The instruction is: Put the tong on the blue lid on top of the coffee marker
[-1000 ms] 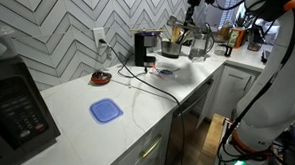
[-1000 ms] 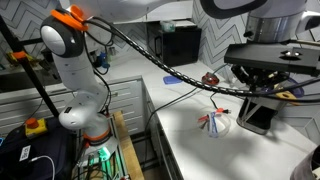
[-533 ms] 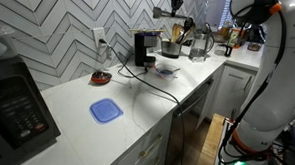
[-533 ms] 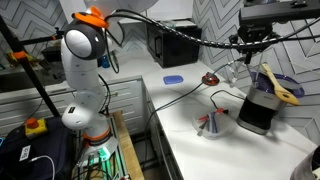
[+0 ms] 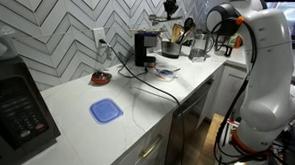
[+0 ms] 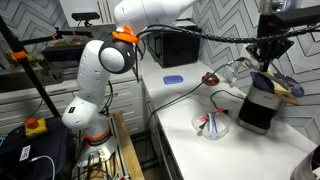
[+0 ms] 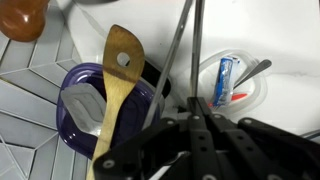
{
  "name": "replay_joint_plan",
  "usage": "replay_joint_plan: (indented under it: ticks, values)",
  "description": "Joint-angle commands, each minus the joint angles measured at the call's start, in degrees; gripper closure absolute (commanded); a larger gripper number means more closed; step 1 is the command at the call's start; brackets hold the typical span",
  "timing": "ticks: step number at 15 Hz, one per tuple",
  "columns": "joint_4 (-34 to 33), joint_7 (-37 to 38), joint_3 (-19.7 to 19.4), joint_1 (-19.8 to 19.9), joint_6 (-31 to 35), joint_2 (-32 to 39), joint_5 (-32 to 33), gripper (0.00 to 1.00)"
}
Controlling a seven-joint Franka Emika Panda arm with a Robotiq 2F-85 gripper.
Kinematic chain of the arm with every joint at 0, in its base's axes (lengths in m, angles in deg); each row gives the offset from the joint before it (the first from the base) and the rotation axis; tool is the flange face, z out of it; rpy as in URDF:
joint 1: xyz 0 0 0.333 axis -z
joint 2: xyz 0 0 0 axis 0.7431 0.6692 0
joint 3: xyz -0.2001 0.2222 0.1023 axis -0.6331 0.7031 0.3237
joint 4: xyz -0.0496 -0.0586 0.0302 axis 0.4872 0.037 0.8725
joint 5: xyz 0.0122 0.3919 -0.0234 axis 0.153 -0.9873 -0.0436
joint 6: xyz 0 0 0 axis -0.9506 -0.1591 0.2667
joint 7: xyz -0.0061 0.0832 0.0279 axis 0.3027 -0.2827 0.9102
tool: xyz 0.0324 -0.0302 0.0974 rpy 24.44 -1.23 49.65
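My gripper (image 7: 190, 118) is shut on the metal tong (image 7: 188, 60), whose two thin arms stick out past the fingers. In both exterior views the gripper (image 5: 170, 3) (image 6: 268, 48) hangs high above the far end of the counter. The black coffee machine (image 5: 143, 48) (image 6: 256, 108) stands by the wall, below and a little aside of the gripper. The blue lid (image 5: 106, 110) (image 6: 173, 79) lies flat on the white counter, well away from the coffee machine and the gripper.
A purple holder (image 7: 95, 110) with a wooden spoon (image 7: 118, 80) sits below the gripper. A clear bowl (image 7: 235, 80) (image 6: 212, 123) holds small items. A black microwave (image 5: 16, 103) (image 6: 180, 45) stands at the counter's other end. A cable crosses the counter.
The arm has swung along the counter with the tong, from over the utensil pots toward the coffee machine, staying high. The blue lid has not moved.
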Motion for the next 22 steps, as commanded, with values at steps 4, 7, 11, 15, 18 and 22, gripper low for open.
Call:
replay_joint_plan:
  ticks: [4, 7, 11, 15, 18, 22]
  values:
    - [-2.95, -2.16, 0.15, 0.56, -0.25, 1.90, -0.29, 1.00]
    - [-7.04, -12.44, 2.19, 2.34, -0.18, 4.55, -2.59, 1.00]
    - [-12.37, -18.87, 5.27, 2.68, -2.99, 8.43, -1.49, 1.00]
    - [-16.64, -14.49, 8.07, 3.33, -5.84, 11.52, -4.99, 1.00]
    - [-19.53, -9.66, 9.11, 4.20, -7.80, 13.73, -7.16, 1.00]
    - [-18.65, -9.40, 8.90, 3.24, -7.61, 13.33, -5.12, 0.99]
